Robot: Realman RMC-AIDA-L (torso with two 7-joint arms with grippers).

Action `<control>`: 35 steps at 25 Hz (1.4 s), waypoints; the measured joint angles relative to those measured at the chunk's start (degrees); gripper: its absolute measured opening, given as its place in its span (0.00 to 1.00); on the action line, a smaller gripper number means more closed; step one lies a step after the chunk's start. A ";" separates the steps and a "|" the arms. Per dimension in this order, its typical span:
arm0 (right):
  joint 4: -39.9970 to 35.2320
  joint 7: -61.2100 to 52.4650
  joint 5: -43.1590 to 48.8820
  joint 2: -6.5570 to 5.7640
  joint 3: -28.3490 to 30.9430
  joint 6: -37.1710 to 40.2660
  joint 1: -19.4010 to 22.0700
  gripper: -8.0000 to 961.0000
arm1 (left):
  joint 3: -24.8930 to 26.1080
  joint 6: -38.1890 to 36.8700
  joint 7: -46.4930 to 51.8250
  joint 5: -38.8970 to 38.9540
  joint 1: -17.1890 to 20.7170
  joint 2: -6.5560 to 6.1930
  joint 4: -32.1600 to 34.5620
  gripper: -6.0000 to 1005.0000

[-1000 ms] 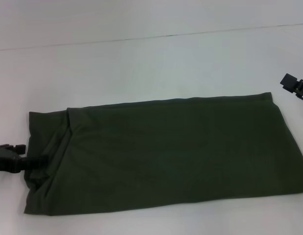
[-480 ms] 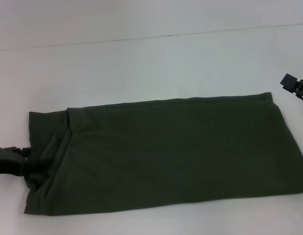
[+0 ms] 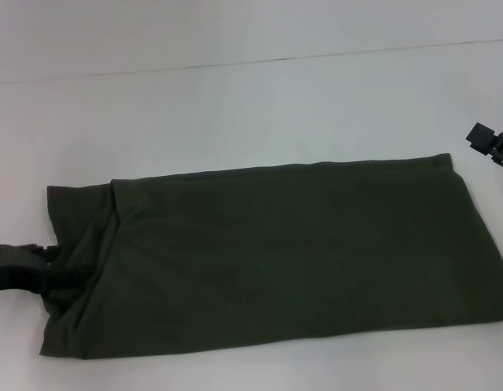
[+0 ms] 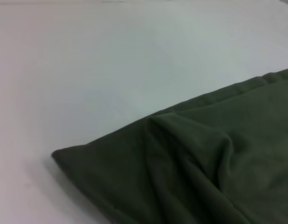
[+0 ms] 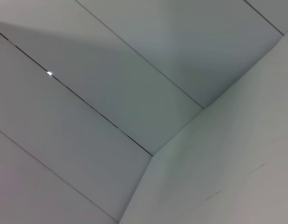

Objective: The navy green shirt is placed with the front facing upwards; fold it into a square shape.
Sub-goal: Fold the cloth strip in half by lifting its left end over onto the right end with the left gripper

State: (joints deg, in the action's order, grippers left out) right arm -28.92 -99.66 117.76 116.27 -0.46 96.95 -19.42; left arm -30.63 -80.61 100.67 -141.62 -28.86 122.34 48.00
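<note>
White counter (image 3: 235,106) fills the head view, with a thin dark seam crossing it well beyond the shirt (image 3: 284,252). That shirt lies flat on the counter as a long dark olive band, folded lengthwise, its plain green side up and no lettering showing. Its far edge runs slightly slanted, and its right end spreads a little wider than the rest, reaching the edge of the view. At its left end a narrower layer sticks out from under the upper layer, whose edge makes a diagonal crease there, with soft wrinkles bunched around it. The left gripper (image 3: 46,269) comes in low from the side and meets that left edge about halfway along it, its dark tip against the wrinkled cloth; the jaws are open, not clenched on the fabric, though the tip merges with the dark cloth. From the left wrist view, a corner of the shirt (image 4: 190,172) rests on the counter (image 4: 111,56), with rounded folds rising behind the corner. The right gripper (image 3: 489,145) hangs above the counter just beyond the shirt's far right corner, apart from the cloth, only partly in view; its jaws cannot be made out.
</note>
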 joint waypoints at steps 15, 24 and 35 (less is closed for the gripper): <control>0.00 0.02 0.01 0.01 0.02 -0.01 -0.05 0.54 | -0.97 -0.28 0.63 0.21 -0.75 0.21 0.08 0.80; 0.00 0.00 0.01 -0.09 0.33 0.41 -0.07 0.54 | -4.55 -0.04 3.91 -0.49 -1.02 0.63 1.14 0.57; 0.00 0.01 0.01 0.00 0.37 0.52 0.00 0.54 | -4.26 -0.05 3.96 -0.22 -1.14 0.54 1.28 0.13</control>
State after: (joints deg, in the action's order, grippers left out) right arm -28.92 -99.65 117.77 116.27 -0.09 97.46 -19.42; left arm -34.88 -80.65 104.63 -141.84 -30.00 122.88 49.28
